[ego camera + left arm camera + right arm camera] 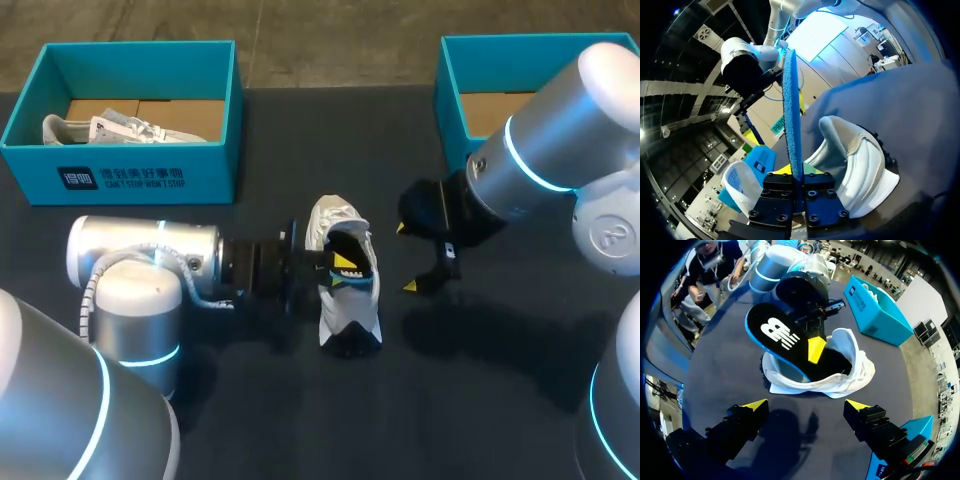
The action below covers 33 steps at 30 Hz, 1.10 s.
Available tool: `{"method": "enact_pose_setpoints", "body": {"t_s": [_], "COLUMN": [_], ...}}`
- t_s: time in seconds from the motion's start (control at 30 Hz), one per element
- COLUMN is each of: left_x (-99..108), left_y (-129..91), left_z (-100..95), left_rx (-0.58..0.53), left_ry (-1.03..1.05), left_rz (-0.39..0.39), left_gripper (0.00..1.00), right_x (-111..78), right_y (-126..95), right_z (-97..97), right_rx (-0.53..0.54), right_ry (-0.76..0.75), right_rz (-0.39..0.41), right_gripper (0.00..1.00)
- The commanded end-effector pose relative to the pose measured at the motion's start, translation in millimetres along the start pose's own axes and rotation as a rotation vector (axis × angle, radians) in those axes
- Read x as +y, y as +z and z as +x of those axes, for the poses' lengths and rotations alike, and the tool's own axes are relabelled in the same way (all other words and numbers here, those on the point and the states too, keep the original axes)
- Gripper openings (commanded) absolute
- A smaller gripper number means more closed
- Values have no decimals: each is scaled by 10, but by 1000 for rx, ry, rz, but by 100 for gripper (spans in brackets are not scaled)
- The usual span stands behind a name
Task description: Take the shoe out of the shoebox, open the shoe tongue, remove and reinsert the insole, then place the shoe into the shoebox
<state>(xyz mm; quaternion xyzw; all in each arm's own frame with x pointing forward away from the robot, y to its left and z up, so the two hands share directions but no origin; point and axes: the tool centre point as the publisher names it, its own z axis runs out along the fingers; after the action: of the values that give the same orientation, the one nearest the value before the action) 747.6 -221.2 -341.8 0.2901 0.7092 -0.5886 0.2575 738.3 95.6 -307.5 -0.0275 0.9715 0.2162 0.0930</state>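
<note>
A white shoe (pixel 348 300) lies on the dark table, heel toward me, its opening turned up. My left gripper (pixel 345 270) comes in from the left and is shut on the black, blue-edged insole (pixel 774 331), which sticks half out of the shoe (pixel 840 375). In the left wrist view the insole (pixel 792 115) stands edge-on between that gripper's (pixel 796 187) fingers, with the shoe (pixel 860 160) beside it. My right gripper (pixel 407 258) hangs open just right of the shoe, nothing between its fingers (pixel 752 406).
A teal shoebox (pixel 140 175) at the back left holds a second pale shoe (pixel 110 128). Another teal shoebox (pixel 452 95) stands at the back right, partly behind my right arm. The same left box (pixel 875 315) shows beyond the shoe in the right wrist view.
</note>
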Motion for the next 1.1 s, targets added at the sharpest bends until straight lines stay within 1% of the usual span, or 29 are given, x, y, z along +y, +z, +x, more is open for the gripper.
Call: {"method": "enact_pose_setpoints", "body": {"t_s": [0.03, 0.1, 0.13, 0.2, 0.3, 0.37, 0.4, 0.43, 0.47, 0.53, 0.7, 0.9, 1.1], "left_x": [-124, -191, -221, -277, -339, -371, -374, -371, -362, -338, -225, -48, 40], "left_y": [-64, -98, -116, -151, -190, -197, -191, -184, -170, -144, -79, -36, -17], "left_z": [-38, -59, -65, -71, -46, -20, 0, 20, 42, 82, 112, 96, 53], "left_rx": [-15, -23, -26, -33, -30, -12, 4, 10, 21, 40, 39, 37, 37], "left_ry": [3, 1, 1, -4, -12, -16, -16, -17, -21, -5, 18, 41, 52], "left_rz": [11, 25, 32, 42, 52, 59, 60, 63, 63, 64, 59, 23, -1], "left_gripper": [45, 40, 40, 33, 32, 20, 18, 6, 0, 0, 0, 0, 0], "right_x": [10, 10, 10, 10, 10, 10, 10, 10, 10, 10, 10, 10, 10], "right_y": [18, 18, 18, 18, 18, 18, 18, 18, 18, 18, 18, 18, 18], "right_z": [10, 10, 10, 10, 10, 10, 10, 10, 10, 10, 10, 10, 10], "right_rx": [-3, -3, -3, -3, -3, -3, -3, -3, -3, -3, -3, -3, -3], "right_ry": [1, 1, 1, 1, 1, 1, 1, 1, 1, 1, 1, 1, 1], "right_rz": [3, 3, 3, 3, 3, 3, 3, 3, 3, 3, 3, 3, 3], "right_gripper": [100, 100, 100, 100, 100, 100, 100, 100, 100, 100, 100, 100, 100]}}
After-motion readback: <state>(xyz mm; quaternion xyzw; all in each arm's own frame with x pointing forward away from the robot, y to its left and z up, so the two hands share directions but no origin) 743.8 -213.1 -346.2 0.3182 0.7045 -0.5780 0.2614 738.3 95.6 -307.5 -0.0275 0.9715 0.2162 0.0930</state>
